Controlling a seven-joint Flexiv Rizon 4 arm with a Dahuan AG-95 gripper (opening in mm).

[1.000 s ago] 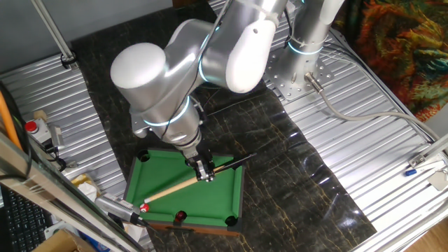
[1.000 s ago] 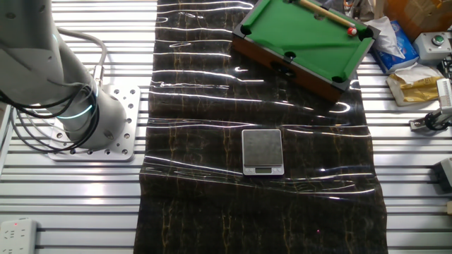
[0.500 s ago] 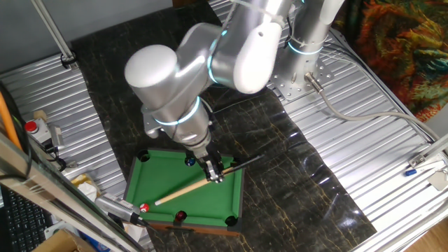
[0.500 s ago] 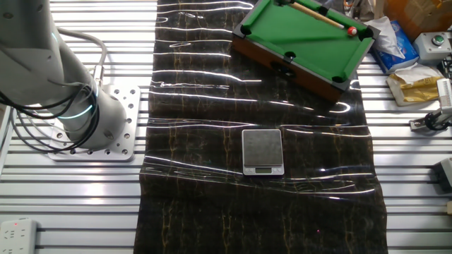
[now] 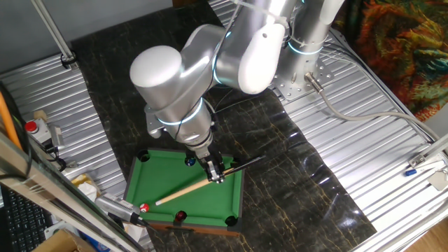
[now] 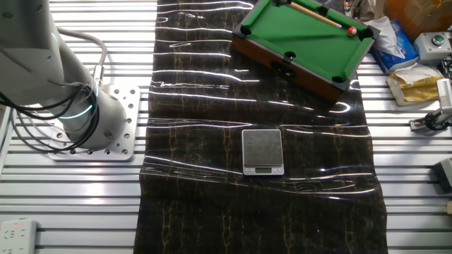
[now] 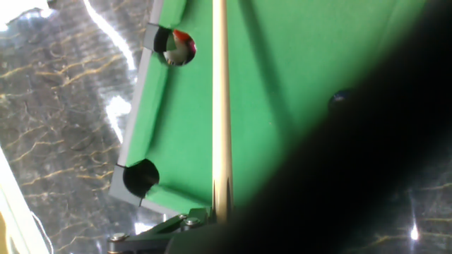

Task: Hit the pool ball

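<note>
**Cue drawn back from the red ball**

Since a second ago the arm has shifted toward the right end of the toy table, and the cue's pale tip, then close to the red ball, now lies farther off. The gripper (image 5: 218, 172) hangs low over the green pool table (image 5: 161, 183), its fingers clamped on the wooden cue (image 5: 187, 189) near the dark butt end, which juts out past the table's right rail. The cue lies slanted across the felt, tip pointing down-left. The pool ball (image 5: 144, 208), bright red with a white spot, sits at the near left corner, by the pocket there (in the hand view it is out of sight). A blue ball (image 5: 190, 161) rests near the far rail, just left of the gripper, and a darker maroon ball (image 5: 180, 216) sits at the near rail's middle pocket. On the black mat (image 6: 198, 204), well apart from the pool table, lies a small digital scale (image 6: 263, 151).
</note>
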